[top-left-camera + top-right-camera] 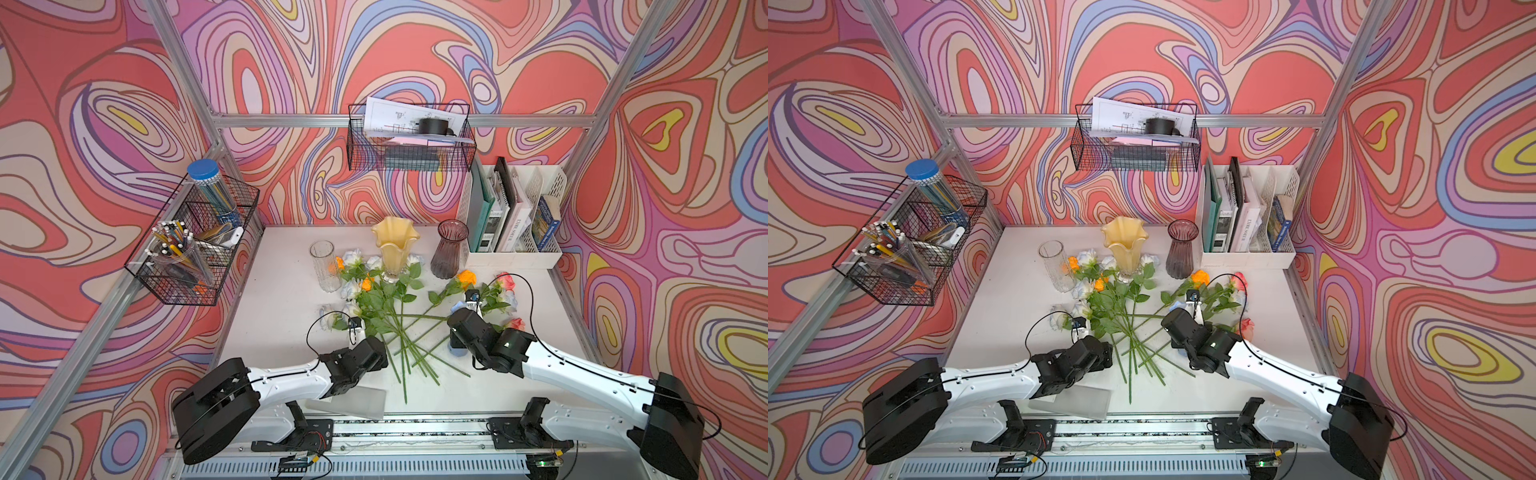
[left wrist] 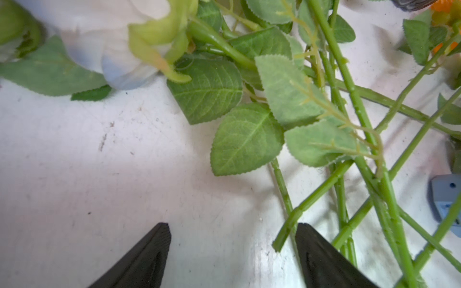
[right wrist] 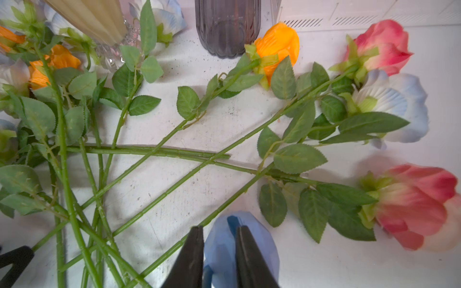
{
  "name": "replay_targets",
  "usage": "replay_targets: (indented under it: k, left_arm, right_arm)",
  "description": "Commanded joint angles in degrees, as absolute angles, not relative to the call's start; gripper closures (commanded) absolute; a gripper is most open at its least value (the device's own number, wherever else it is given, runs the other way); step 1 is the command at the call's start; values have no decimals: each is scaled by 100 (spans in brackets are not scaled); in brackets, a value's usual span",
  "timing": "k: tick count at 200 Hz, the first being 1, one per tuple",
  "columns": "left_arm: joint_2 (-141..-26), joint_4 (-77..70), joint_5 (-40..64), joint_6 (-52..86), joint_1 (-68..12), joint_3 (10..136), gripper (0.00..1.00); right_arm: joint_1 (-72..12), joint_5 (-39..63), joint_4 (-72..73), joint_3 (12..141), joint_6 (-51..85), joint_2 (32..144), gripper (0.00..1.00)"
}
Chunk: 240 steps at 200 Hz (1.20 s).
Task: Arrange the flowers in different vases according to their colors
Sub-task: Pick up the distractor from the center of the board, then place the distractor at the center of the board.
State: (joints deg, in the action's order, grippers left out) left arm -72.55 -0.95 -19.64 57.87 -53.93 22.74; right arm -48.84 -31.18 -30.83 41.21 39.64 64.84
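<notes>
Step in hand, as judged: first pick, by the right arm. No rose has been placed yet and all three vases are seen empty in both top views.

The right claw [image 3: 219, 228] is held well above the counter [image 3: 324, 269] with its fingers drawn almost together, so only a narrow gap is left. A pale blue piece [image 3: 259, 239] is seen in and past that gap; what it is cannot be told. The stem [image 3: 237, 192] of a pink rose [image 3: 414, 207] runs under the outer edge of one finger and is not seen inside the gap, so a hold on it cannot be confirmed.

The left claw [image 2: 232, 225] is spread wide and nothing is held. A cut stem end [image 2: 277, 243] lies within the gap, just beside one finger. Leaves and a white-blue rose [image 2: 119, 62] lie just ahead of it.

Ahead of the right claw, crossed stems are piled. Further out lie a blue-edged rose [image 3: 394, 104], a second pink rose [image 3: 379, 45] and an orange rose [image 3: 279, 47]. Farthest out, the purple ribbed vase [image 3: 227, 27] stands straight beyond the right claw, with the yellow vase [image 3: 94, 17] off to one side. The clear ribbed vase [image 1: 323, 266] stands well beyond the left claw.

Next move, as judged:
- The grip is to be closed on the pale blue piece.
- That piece is to be moved clear of the crossing stems.
- It is to be carried aside.
- It is to be set down on the counter.
</notes>
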Motion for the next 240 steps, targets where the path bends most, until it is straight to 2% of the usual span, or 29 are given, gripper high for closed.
replay_targets:
  k: [1,17,67,87,119,150,178,240]
  left_arm:
    - [-7302,690,-1799,5727,-5381,2123,13]
    - [-7242,827,-1860,5674,-5382,2223,13]
    - [-6138,1158,-1832,4988,-5380,2617,12]
    - [-5940,1045,-1595,4573,-5379,2834,11]
    - [-6136,424,-594,4088,-5396,2893,11]
    - [-6328,330,-817,4025,-5391,3044,10]
    - [-6314,179,-899,4017,-5160,3006,9]
    - [-6721,-185,-516,3753,-4596,3194,8]
  right_arm:
    - [-4903,-3636,-3128,4364,3862,6484,90]
    - [-4904,-3779,-3200,4505,3774,6421,100]
    - [-4515,-4505,-4110,5623,3037,6139,100]
    - [-3714,-4323,-4065,5923,2590,6001,100]
    - [-1813,-3539,-3808,6314,1924,6400,100]
    - [-370,-2803,-3242,6546,1721,6836,100]
    - [304,-2426,-2917,6746,1628,7480,100]
    - [966,-1894,-1794,6202,1953,8841,100]
